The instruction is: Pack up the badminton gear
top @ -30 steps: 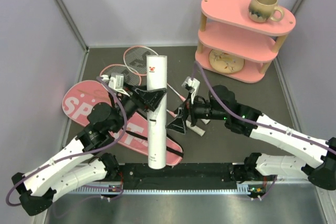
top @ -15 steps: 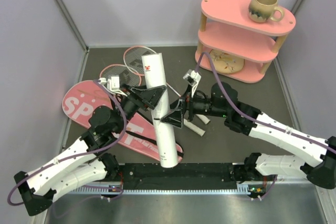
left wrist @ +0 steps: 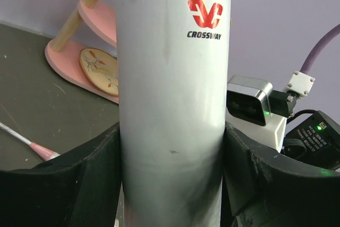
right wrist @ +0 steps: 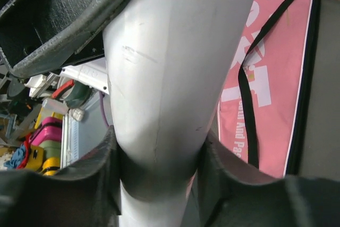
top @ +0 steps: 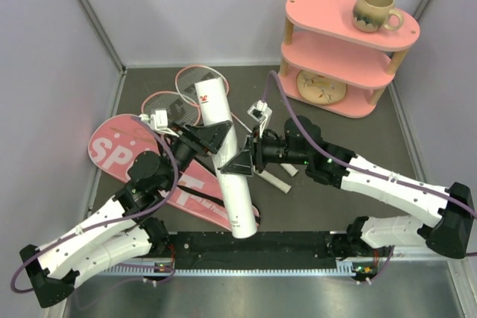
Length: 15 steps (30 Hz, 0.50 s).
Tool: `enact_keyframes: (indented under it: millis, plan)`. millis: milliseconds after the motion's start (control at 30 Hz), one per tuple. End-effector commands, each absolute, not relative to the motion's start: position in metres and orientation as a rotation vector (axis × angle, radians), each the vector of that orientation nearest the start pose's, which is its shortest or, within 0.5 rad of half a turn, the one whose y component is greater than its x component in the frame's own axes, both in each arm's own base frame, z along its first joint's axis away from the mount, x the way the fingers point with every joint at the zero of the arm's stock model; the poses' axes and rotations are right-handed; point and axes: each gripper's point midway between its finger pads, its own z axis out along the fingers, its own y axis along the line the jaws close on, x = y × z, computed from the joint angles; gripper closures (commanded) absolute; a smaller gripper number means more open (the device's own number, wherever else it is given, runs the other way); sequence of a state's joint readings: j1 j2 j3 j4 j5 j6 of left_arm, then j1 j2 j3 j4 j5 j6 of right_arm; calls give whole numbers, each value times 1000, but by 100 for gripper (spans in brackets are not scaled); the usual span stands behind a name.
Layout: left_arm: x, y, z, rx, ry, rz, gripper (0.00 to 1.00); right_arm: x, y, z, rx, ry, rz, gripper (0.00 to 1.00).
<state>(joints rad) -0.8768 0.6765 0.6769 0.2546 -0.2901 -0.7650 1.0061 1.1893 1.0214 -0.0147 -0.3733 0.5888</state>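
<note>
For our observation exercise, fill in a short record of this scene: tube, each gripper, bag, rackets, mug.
tube: white tube, tilted, above the bag
left arm: left gripper shut on the white tube, higher up
right arm: right gripper shut on the white tube, just below the left one
bag: pink bag, lying flat beneath the tube
rackets: two rackets behind the tube, heads overlapping
mug: beige mug on the top tier of the pink shelf
</note>
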Motion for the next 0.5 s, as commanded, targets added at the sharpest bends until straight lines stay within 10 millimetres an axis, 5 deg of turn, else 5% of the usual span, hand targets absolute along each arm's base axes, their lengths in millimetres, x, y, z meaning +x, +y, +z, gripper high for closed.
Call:
enact_keyframes:
  millis: [0, 67, 167, 367, 400, 467]
  plan:
    - [207, -210, 398, -266, 1339, -1263, 35, 153, 378, 316, -650, 1810, 1388, 91]
    - [205, -203, 399, -237, 1353, -1213, 20, 168, 367, 306, -552, 1853, 1348, 100]
    - [203, -191, 389, -189, 1407, -1100, 1, 190, 337, 287, -384, 1905, 1293, 100]
    - [202, -156, 355, -150, 1503, -854, 1, 225, 257, 226, -82, 2068, 1098, 100]
    - [201, -152, 351, -138, 1515, -823, 1, 234, 223, 199, 46, 2159, 981, 100]
    - [199, -140, 337, -96, 1554, -731, 1, 242, 172, 185, 247, 2178, 815, 100]
